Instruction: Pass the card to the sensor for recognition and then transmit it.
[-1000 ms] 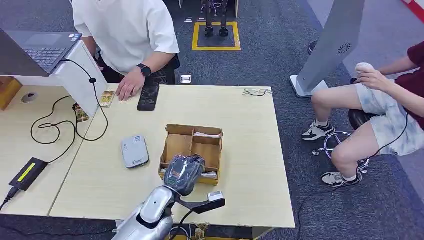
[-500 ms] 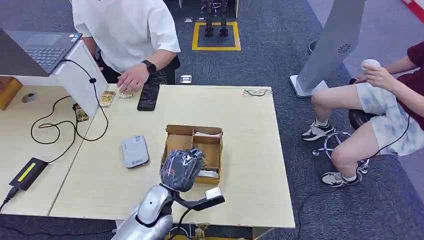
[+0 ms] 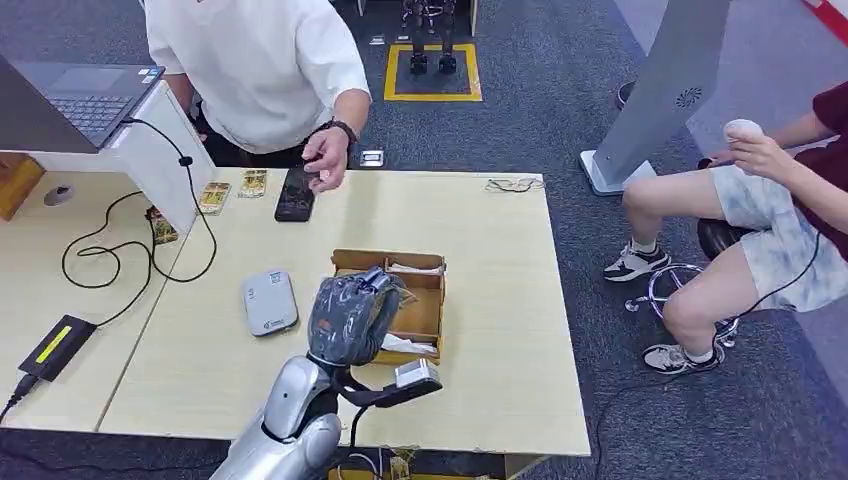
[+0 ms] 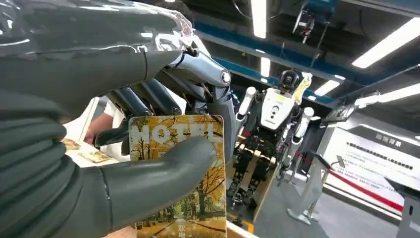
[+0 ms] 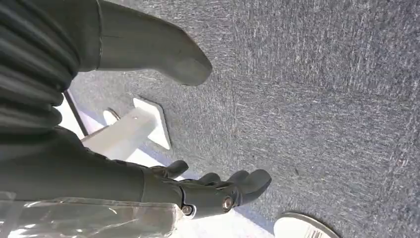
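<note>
- Card (image 4: 178, 183) is pinched between thumb and fingers of left hand (image 3: 348, 318), held above the wooden box (image 3: 425, 285), short of the reader (image 3: 269, 302).
- Judged light, stiff, glossy, slip-prone; flat faces are best pinched.
- Right hand (image 5: 148, 119) hangs spread, nothing held.

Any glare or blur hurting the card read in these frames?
Left wrist view: card sharp, print legible, thumb covers part; ceiling lights blown out behind. Head view: evenly lit, left hand hides the card, plastic cover shines. Right wrist view: right hand over carpet, streaky.
</note>
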Tool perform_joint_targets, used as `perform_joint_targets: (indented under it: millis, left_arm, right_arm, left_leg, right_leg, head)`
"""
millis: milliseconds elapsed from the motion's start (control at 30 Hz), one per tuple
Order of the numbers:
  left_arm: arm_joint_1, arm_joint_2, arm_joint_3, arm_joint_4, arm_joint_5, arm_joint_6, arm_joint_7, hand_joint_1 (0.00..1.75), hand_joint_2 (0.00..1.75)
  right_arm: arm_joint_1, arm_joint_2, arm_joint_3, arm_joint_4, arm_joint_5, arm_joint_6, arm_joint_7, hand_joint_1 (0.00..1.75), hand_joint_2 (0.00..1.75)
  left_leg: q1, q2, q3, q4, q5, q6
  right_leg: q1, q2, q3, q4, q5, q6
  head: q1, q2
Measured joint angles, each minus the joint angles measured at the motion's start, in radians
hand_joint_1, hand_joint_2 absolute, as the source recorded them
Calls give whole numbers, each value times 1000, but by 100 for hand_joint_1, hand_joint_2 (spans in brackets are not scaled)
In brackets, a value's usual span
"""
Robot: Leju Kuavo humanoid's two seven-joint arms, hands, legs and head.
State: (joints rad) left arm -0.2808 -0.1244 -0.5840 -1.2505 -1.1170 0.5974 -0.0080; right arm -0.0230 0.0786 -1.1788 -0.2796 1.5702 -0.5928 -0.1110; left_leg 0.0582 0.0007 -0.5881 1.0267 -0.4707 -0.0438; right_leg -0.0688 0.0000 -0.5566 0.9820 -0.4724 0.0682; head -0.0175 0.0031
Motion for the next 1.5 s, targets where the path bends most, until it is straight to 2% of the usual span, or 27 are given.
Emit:
perform_joint_targets:
  millis: [433, 600, 833, 1067, 1133, 1333, 1500]
  left_arm:
    - [0, 0, 0, -6, 5, 0, -1, 175, 175]
    - [-10, -1, 3, -6, 67, -18, -12, 175, 175]
    - [-134, -2, 22, 50, 104, -104, 26, 175, 175]
    - [-192, -2, 27, 99, 108, -111, 27, 175, 175]
    - [-205, -5, 32, 113, 119, -123, 45, 175, 175]
    - [-308, -27, 58, 208, 188, -160, 61, 175, 175]
    - [-389, -45, 78, 316, 214, -160, 84, 175, 175]
  right_arm:
    - [0, 0, 0, 1, 0, 0, 4, 0, 175]
    - [0, -1, 0, 4, 0, 0, 7, 0, 175]
    - [-5, -7, 8, 13, 0, 2, 16, 0, 175]
    - [-7, -8, 14, 21, 0, 2, 16, 0, 175]
    - [-8, -9, 17, 24, 0, 2, 16, 0, 175]
    - [-13, -10, 31, 28, 0, 1, 18, 0, 175]
    - [-17, -12, 39, 35, 0, 1, 26, 0, 175]
  left_leg:
    - [0, 0, 0, 0, 0, 0]
    - [0, 0, 0, 0, 0, 0]
    - [0, 0, 0, 0, 1, 0]
    - [0, 0, 0, 0, 1, 1]
    - [0, 0, 0, 0, 1, 1]
    - [0, 0, 0, 0, 2, 1]
    - [0, 0, 0, 0, 3, 1]
  right_leg:
    - [0, 0, 0, 0, 0, 0]
    - [0, 0, 0, 0, 0, 0]
    - [0, 0, 0, 0, 1, 0]
    - [0, 0, 0, 0, 2, 1]
    - [0, 0, -1, 0, 2, 1]
    - [0, 0, 0, 0, 3, 1]
    - [0, 0, 0, 0, 3, 1]
  head:
    - [0, 0]
    - [0, 0]
    - [0, 0]
    - [0, 0]
    - [0, 0]
    - [0, 0]
    - [0, 0]
